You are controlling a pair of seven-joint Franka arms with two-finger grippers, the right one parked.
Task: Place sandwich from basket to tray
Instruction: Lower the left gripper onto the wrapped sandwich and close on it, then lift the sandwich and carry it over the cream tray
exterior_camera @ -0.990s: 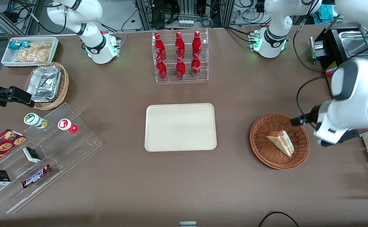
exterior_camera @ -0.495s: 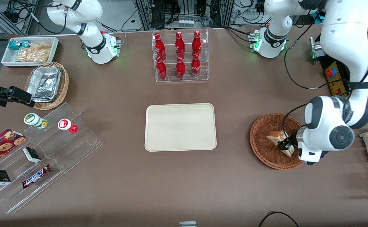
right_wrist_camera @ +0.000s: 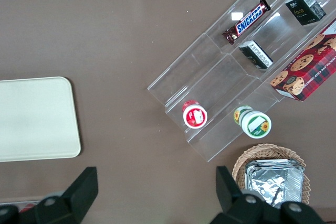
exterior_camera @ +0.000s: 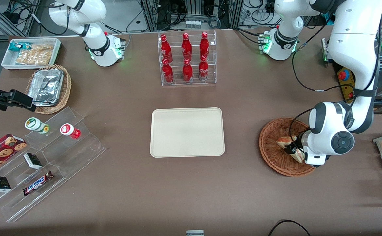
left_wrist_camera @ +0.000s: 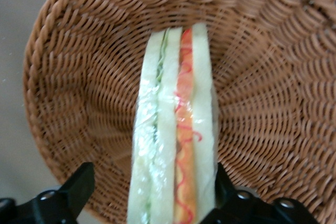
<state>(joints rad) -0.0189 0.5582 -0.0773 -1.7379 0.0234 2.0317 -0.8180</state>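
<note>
Brown matte table (exterior_camera: 119,183), lab racks and cabling along the edge farthest from the front camera.

Hidden or cut off: the working arm's white wrist covers part of the sandwich (exterior_camera: 284,143) and part of the basket (exterior_camera: 271,146) in the front view, so only the 2 ends of the wedge show there. In the wrist view the wedge (left_wrist_camera: 176,145) runs out of frame at its wide end, and the basket rim (left_wrist_camera: 42,66) is also cropped.

Front view, left to right: white bin of snacks (exterior_camera: 4,60), lighter basket with foil trays (exterior_camera: 67,86), clear stepped stand (exterior_camera: 76,154) carrying 2 small cups, 2 dark boxes and 1 Snickers bar (exterior_camera: 37,183); cookie box (exterior_camera: 1,151) beside it. Tray (exterior_camera: 187,132) at mid-table, bare. Clear rack with 6 red bottles (exterior_camera: 187,57) farther from the front camera than the tray. Basket toward the working arm's end, well apart from the tray.

Sandwich lies in the basket, wrapped, green layer and red layer visible edge-on. Gripper (exterior_camera: 292,150) is down in the basket, spread wide, 1 finger (left_wrist_camera: 73,190) on each side of the wedge. The finger on the red side sits just against the bread; the other stands off with a gap. Not clamped.
</note>
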